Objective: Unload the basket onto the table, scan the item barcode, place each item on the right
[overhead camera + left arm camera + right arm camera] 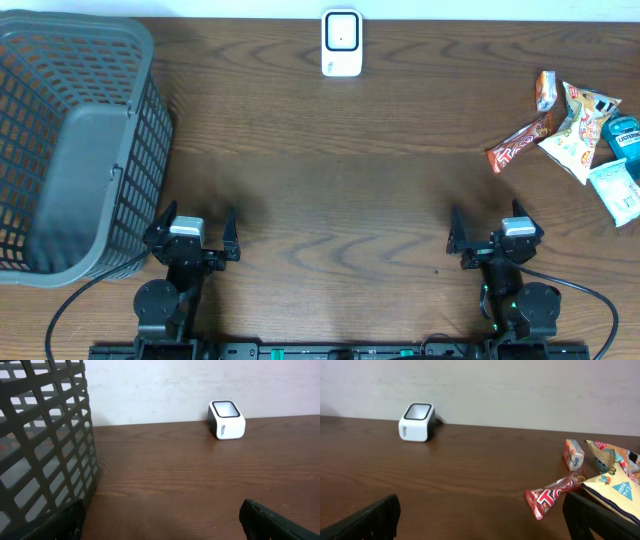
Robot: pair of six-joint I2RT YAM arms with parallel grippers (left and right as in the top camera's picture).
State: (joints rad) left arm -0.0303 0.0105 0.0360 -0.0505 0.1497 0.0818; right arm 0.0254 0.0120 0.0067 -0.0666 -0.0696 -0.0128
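1. Overhead: left end effector (196, 238) and right end effector (488, 235) both have jaws apart and empty, at the near bench (340, 180) edge. Snack pile (572, 135) at right edge, scanner (341, 43) far-centre, basket (70, 150) along left edge.
2. Left wrist: basket wall close by left finger (65, 522); bare wood ahead to scanner.
3. Right wrist: red bar (552, 496) ahead-right, nearest of pile; scanner far left.

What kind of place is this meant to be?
Probably a mock shop checkout: a scanner at the far edge, a grey basket on the left, snack packets on the right.
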